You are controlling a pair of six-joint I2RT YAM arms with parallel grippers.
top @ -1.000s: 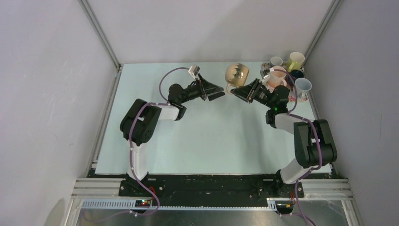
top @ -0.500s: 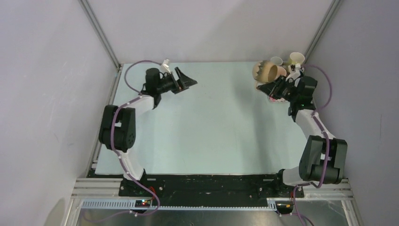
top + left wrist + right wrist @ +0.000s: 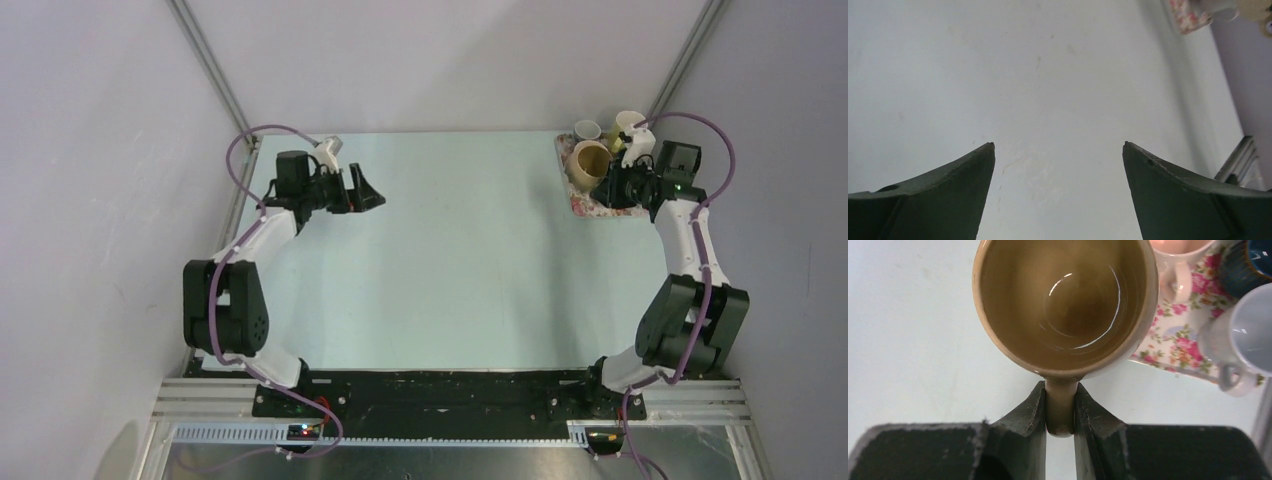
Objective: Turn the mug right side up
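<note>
The tan mug [image 3: 589, 160] is mouth up at the left part of the floral tray [image 3: 582, 203] in the far right corner. In the right wrist view its brown inside [image 3: 1068, 300] faces the camera. My right gripper [image 3: 1060, 390] is shut on the mug's handle [image 3: 1060, 407], its fingers pressed on both sides; in the top view it [image 3: 612, 183] is just right of the mug. My left gripper [image 3: 372, 196] is open and empty above the far left of the table; the left wrist view shows its fingertips [image 3: 983, 155] wide apart over bare table.
Several other mugs stand upright on the tray: a white one [image 3: 1243, 340], a pink one [image 3: 1178, 260], a dark blue one [image 3: 1255, 262], and a yellowish one [image 3: 630, 124] at the back. The enclosure walls and frame posts [image 3: 680, 70] close in beside the tray.
My right gripper carried the mug right to over the tray and turned it mouth up. My left arm swung left, away from the middle, jaws open.
</note>
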